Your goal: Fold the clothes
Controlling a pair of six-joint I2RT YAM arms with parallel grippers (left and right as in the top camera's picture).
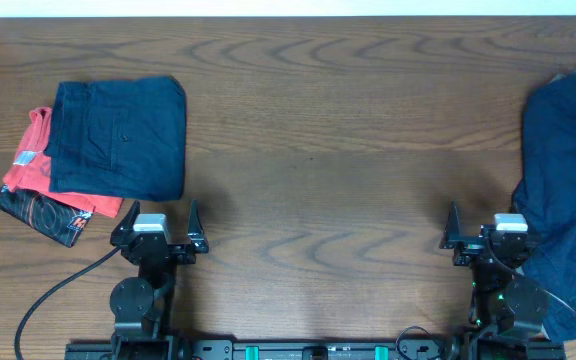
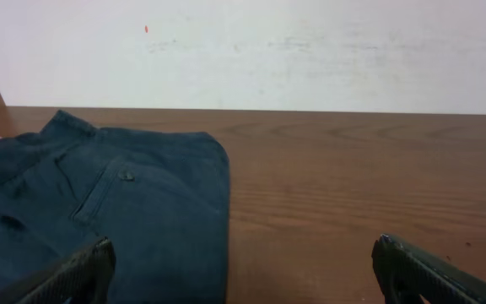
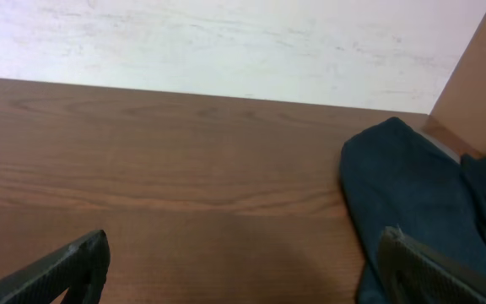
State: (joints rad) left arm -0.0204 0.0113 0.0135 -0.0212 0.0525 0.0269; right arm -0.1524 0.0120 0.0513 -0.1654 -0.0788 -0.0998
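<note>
A folded dark navy garment (image 1: 118, 138) lies at the left of the table on top of a folded red and black garment (image 1: 40, 190). It also shows in the left wrist view (image 2: 108, 211). An unfolded dark blue garment (image 1: 563, 190) is heaped at the right edge and shows in the right wrist view (image 3: 420, 203). My left gripper (image 1: 158, 228) is open and empty just in front of the folded pile. My right gripper (image 1: 486, 232) is open and empty beside the heap's left edge.
The wooden table (image 1: 328, 150) stretches between the two piles. A white wall (image 2: 310, 51) runs behind the far edge. A black cable trails from the left gripper to the front edge.
</note>
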